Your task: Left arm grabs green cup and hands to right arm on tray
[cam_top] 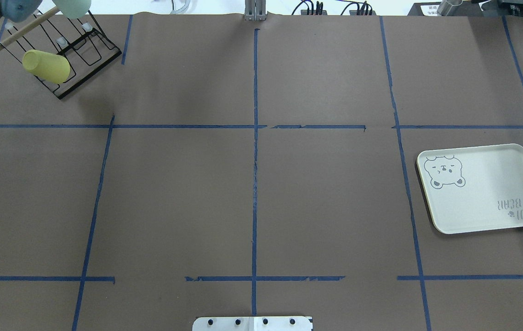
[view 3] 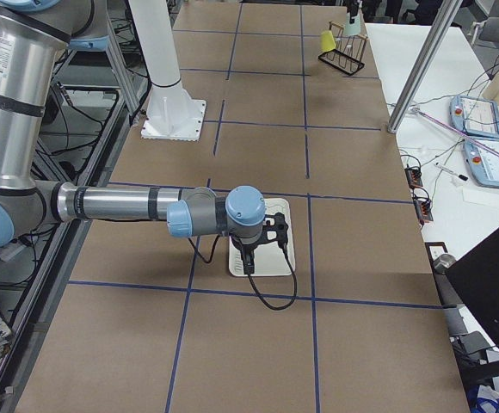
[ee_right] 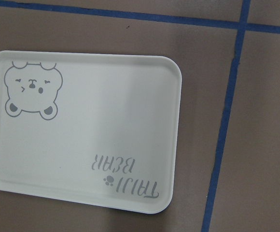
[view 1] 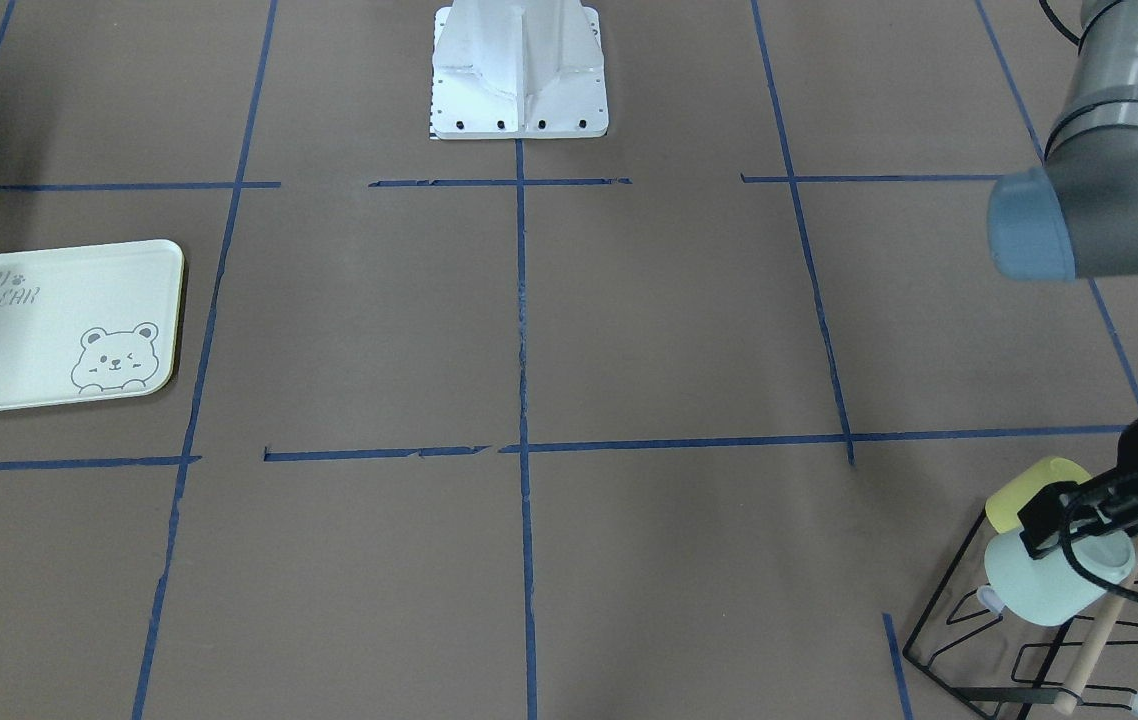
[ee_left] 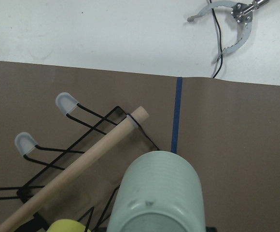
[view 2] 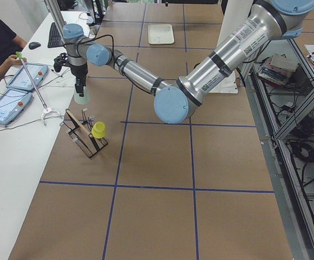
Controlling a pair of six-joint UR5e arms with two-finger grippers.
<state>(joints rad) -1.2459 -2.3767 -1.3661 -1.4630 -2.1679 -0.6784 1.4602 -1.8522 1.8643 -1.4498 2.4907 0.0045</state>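
Green cup (view 1: pixel 1044 590), a pale mint, handleless plastic tumbler with a slight taper, sits tilted in the slim black left claw (view 1: pixel 1079 528), which is clamped on it. In the front view it overlaps the black wire rack (view 1: pixel 939 640). One yellow plastic cup (view 1: pixel 1021 492) sits on that rack, and one cream-green rectangular plastic tray (view 1: pixel 49 325) with a grey bear drawing lies well apart on the brown worktop (view 1: pixel 629 330).

Overhead, the green cup is cut off at the top left edge; the count there is two cups, one rack, one tray.

Only the left side view shows the green cup hanging clear above the rack.

Only the right side view shows the bulky black right claw (view 3: pixel 249 256), over the tray; whether it is wide or narrow I cannot tell.

The left wrist view shows the cup's faintly ringed wall up close.

The right wrist view takes in the tray and worktop.
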